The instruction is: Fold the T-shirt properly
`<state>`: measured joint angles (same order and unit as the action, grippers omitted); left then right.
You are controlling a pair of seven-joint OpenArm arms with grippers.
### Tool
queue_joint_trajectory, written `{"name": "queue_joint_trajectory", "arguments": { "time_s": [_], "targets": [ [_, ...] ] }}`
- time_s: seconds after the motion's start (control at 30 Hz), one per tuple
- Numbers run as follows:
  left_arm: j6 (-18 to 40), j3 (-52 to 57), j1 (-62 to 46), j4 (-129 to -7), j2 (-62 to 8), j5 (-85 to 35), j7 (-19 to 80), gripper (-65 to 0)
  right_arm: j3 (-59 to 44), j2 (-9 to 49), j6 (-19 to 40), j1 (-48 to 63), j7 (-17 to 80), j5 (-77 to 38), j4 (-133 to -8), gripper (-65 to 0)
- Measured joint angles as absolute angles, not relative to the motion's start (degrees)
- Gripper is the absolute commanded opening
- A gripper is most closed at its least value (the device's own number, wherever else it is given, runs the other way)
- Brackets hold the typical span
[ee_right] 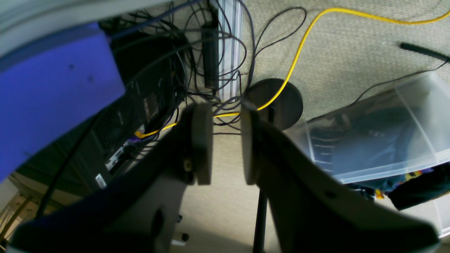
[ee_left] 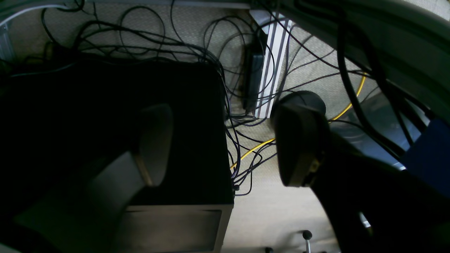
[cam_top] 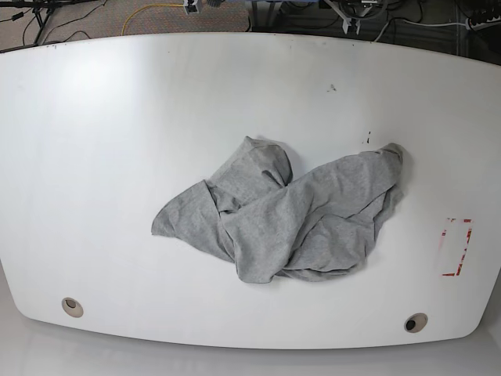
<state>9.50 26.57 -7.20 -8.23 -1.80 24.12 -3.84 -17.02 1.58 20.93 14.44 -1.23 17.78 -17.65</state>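
The T-shirt (cam_top: 286,215) lay crumpled at the centre of the white table (cam_top: 102,149), untouched, with one lobe reaching toward 1 o'clock and another toward 8 o'clock. No sleeve, collar or hem could be identified in the heap, and no printed lettering showed. Folding had not begun, so the step in hand was judged to be spreading the garment flat. That step would be done best by gripping two well-separated outer edges, lifting and drawing them apart; a pinch into the bunched middle would probably gather several layers.

Only the tips of both grippers appeared at the top edge of the base view. Both wrist cameras looked past the table edge at the carpeted floor and tangled cables (ee_left: 147,45), so both arms were evidently held off the work surface. The left gripper (ee_left: 225,144) stood wide open and empty. The right gripper (ee_right: 226,144) showed a narrow gap between its pads, with nothing between them.
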Motion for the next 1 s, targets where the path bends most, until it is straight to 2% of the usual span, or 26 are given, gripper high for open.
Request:
{"name": "queue_joint_trajectory", "arguments": {
  "time_s": [1.0],
  "targets": [
    [9.63,26.46,-7.27,-9.23,-2.07,23.51,-4.36,-21.3,-16.78,1.45,20.78,13.47,-1.04,17.76,-17.58,-51.5]
  ]
}}
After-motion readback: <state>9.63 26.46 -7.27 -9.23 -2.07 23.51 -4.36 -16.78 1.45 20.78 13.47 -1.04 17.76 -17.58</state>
